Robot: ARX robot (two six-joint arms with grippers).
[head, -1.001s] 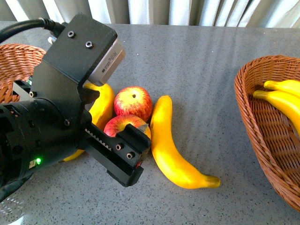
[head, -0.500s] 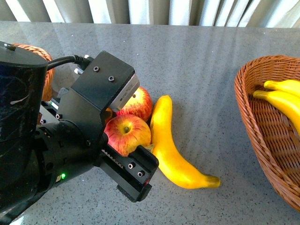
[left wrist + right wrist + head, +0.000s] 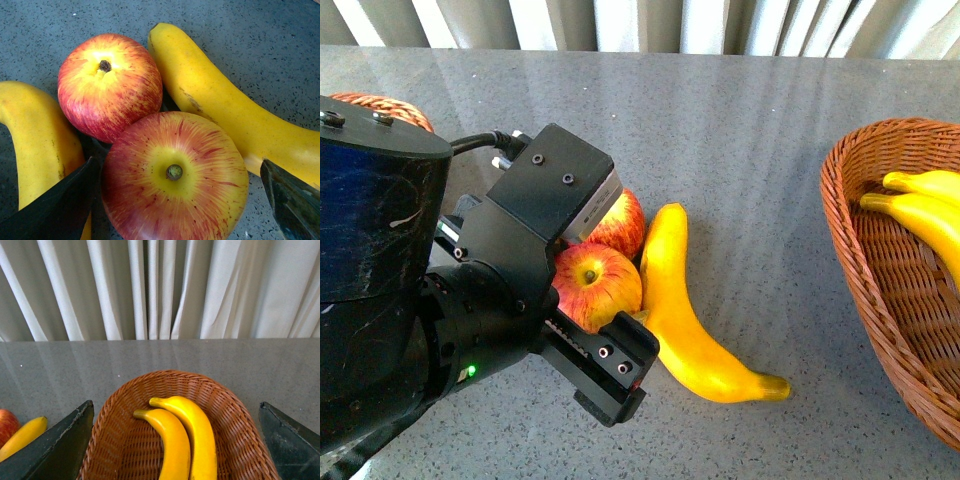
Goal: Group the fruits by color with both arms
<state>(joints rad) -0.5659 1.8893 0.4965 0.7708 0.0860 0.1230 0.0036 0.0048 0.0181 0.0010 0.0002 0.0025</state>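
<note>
Two red apples streaked with yellow lie together mid-table: the near apple (image 3: 598, 287) (image 3: 175, 180) and the far apple (image 3: 623, 222) (image 3: 107, 82). A long yellow banana (image 3: 685, 320) (image 3: 215, 100) lies against their right side. A second banana (image 3: 35, 135) lies on their other side, hidden by the arm in the front view. My left gripper (image 3: 602, 300) (image 3: 176, 172) is open, its jaws straddling the near apple without touching it. My right gripper (image 3: 176, 410) is open over the right basket and out of the front view.
The wicker basket (image 3: 865, 290) (image 3: 125, 390) at the right holds two bananas (image 3: 920, 215) (image 3: 172, 445). Another wicker basket (image 3: 382, 103) peeks out behind my left arm at the far left. Grey curtains hang beyond the table's far edge.
My left arm has swung right and lower over the fruit pile. Its jaws now sit on either side of the near apple. The fruits have not moved.
</note>
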